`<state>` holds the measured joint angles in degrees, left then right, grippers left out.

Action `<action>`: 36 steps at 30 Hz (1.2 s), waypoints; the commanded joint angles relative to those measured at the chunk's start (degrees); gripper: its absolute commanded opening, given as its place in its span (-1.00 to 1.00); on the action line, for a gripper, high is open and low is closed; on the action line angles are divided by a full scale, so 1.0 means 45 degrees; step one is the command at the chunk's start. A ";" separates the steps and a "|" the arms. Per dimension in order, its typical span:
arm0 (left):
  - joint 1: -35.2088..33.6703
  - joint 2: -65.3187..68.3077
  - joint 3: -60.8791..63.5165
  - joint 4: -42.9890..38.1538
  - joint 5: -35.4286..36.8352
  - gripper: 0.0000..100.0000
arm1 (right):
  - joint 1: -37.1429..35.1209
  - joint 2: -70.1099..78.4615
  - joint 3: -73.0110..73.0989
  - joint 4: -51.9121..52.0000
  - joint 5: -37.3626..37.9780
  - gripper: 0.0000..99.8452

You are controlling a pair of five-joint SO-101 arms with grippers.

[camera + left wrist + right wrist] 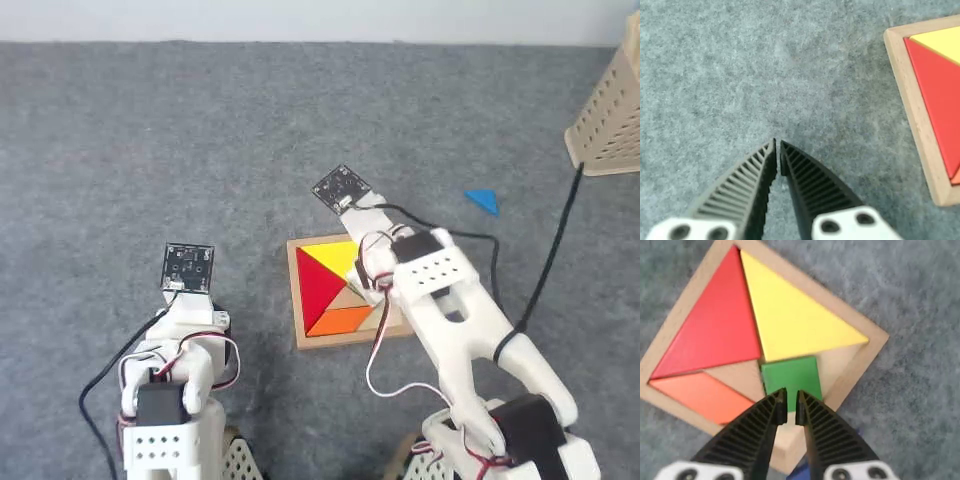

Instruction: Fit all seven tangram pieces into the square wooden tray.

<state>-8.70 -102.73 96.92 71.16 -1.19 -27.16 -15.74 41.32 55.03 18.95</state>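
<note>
Tray part-filled; both grippers pressed together.
Square wooden tray [295, 300] at centre of the high view, holding red triangle [715, 325], yellow triangle [790, 315], orange parallelogram [702, 395] and green square [791, 377]. Right gripper [791, 401], fingers nearly touching, hangs over the green square's edge. Left gripper [778, 147], fingers together, over grey carpet [120, 150], lower left. Blue triangle [483, 200] on carpet, upper right, well apart from tray.

Nothing legible anywhere — no letters, numbers or signs on the wooden tray [294, 296], the tangram pieces [795, 315], or the beige perforated object [610, 110] at two o'clock.
</note>
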 commanded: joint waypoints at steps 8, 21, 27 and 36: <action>-0.0020 -0.0078 -0.0068 0.0078 0.0078 -0.98 | 0.1377 -0.0615 -0.1993 0.5636 0.0039 -0.93; -0.0020 -0.0078 -0.0068 0.0078 0.0078 -0.98 | 0.3350 -0.2803 0.2071 0.3624 0.2305 -0.66; -0.0020 -0.0078 -0.0068 0.0078 0.0078 -0.98 | 0.3839 -0.1768 0.2383 0.2471 0.2227 -0.63; -0.0020 -0.0078 -0.0068 0.0078 0.0078 -0.98 | 0.4444 0.0029 0.2364 0.1338 0.2227 -0.63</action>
<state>-8.79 -102.73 96.92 71.16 -1.19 -8.35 -16.62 52.57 62.95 28.79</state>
